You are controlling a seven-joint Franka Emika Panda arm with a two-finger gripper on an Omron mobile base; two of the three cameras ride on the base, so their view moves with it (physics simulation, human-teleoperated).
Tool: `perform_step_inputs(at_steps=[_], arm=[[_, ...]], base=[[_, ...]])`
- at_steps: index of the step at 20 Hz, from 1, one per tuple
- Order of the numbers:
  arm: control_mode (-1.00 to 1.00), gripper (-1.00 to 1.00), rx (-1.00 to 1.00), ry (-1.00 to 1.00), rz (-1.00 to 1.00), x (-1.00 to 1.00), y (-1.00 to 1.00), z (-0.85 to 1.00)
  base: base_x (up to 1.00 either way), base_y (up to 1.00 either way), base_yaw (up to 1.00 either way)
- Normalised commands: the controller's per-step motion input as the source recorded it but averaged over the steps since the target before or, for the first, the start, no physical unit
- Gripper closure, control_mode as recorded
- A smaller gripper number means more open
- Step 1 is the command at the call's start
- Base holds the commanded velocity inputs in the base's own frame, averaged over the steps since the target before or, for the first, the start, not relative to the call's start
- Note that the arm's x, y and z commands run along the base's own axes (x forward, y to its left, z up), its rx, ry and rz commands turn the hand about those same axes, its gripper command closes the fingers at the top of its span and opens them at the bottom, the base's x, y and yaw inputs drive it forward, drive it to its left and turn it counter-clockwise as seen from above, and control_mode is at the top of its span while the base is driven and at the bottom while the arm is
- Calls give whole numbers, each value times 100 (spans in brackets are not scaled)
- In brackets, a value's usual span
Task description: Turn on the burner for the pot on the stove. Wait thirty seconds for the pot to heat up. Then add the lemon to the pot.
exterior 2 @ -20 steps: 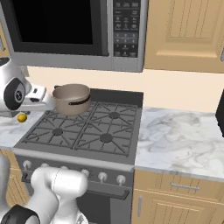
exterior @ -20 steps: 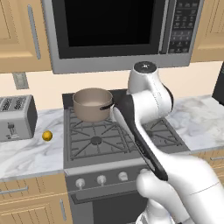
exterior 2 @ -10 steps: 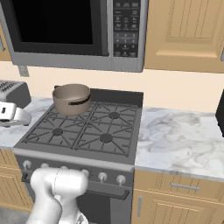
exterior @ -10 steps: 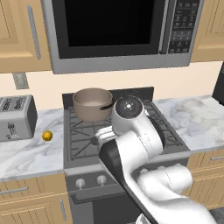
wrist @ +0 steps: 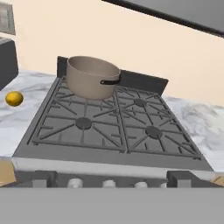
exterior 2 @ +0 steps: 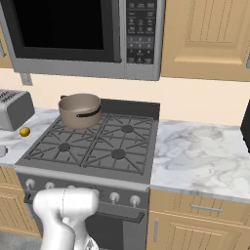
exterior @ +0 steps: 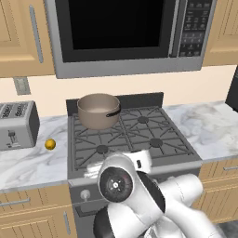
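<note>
While the round taupe-brown metal saucepan (exterior: 98, 110) is sitting on the back left corner of the grey steel gas range (exterior: 139, 139), I am seeing the small yellow lemon (exterior: 50, 144) lying on the marble worktop (exterior: 28, 160) left of it. My two-finger claw (wrist: 111, 181) is hanging released, empty, facing the range's front edge.

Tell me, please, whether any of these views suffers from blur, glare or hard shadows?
Left base view: the arm's white casing is smeared at the bottom, while the pot and lemon stay sharp. Right base view: flat, even light, no glare on the stove. Hand view: soft overall, the knobs indistinct.
</note>
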Motion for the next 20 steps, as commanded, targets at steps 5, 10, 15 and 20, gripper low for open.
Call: perform_step_inputs(at_steps=[5, 10, 15, 20], arm=[[-100, -100, 0, -36, 0, -33, 14, -46], [-100, -100, 0, -27, -2, -14, 1, -61], [-100, -100, 0, -20, -3, 0, -2, -79], [-100, -100, 0, -15, 0, 0, -20, -70]], base=[[0, 0, 0], [0, 0, 0], [0, 0, 0], [0, 0, 0]])
